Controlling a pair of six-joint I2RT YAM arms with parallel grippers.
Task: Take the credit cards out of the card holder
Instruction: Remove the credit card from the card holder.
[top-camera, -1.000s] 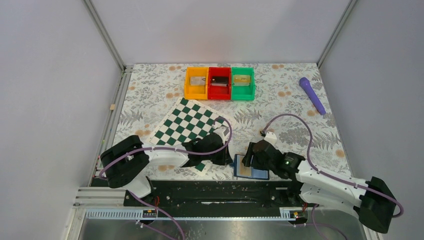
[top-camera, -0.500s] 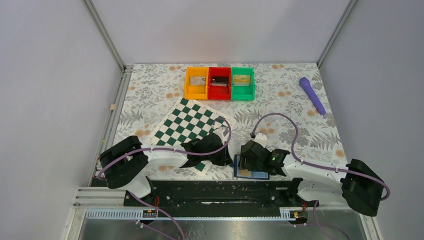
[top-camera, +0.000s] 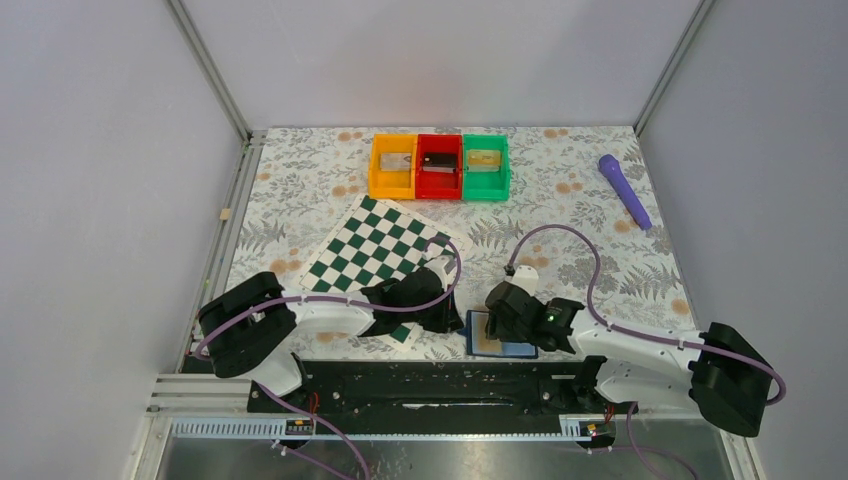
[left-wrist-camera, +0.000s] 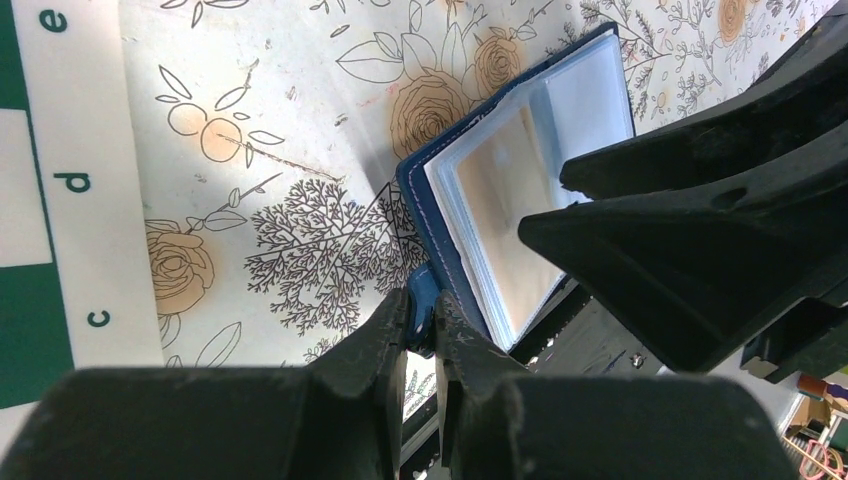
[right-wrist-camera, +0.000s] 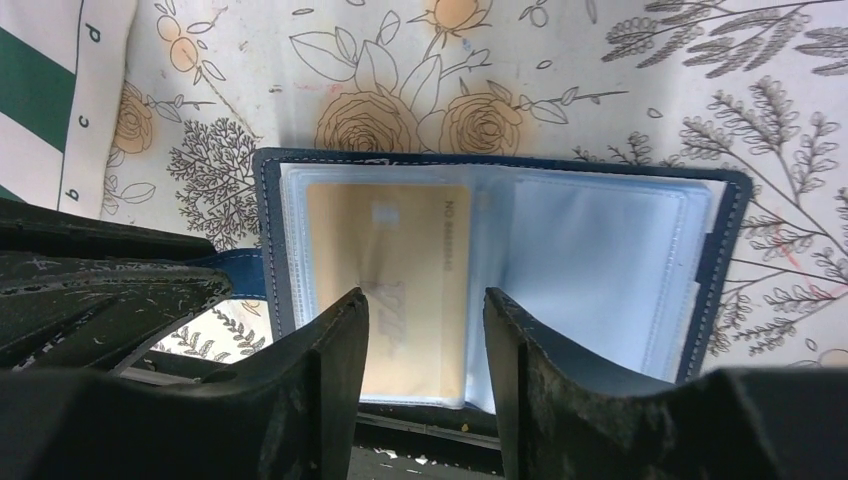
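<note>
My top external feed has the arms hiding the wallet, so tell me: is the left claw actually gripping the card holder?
Observer: Yes, the left claw is shut on a blue tab at the card holder's edge.
Operator: Any cards in it?
Observer: One tan-gold credit card, in a clear sleeve on the half nearer that tab.
Operator: Does the right claw have it?
Observer: No, the right claw is open, hanging above one end of the card.
</note>
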